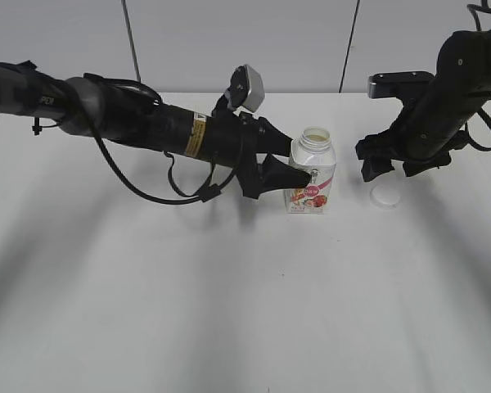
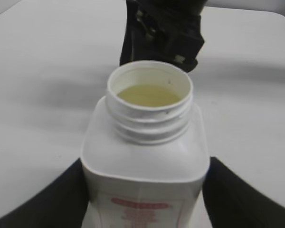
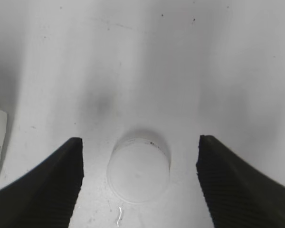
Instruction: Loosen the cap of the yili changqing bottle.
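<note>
While the left gripper (image 1: pixel 299 168) releases the upright yili changqing bottle (image 1: pixel 311 176), we see pale liquid only from its wrist view. Right gripper (image 3: pixel 137 183) is spread wide around the cap (image 3: pixel 138 169) lying on the table (image 1: pixel 229 311).

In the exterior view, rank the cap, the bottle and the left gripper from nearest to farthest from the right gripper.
1. The cap, on the table just below the right gripper.
2. The bottle, to its left, uncapped.
3. The left gripper, releasing the bottle's far side.
</note>
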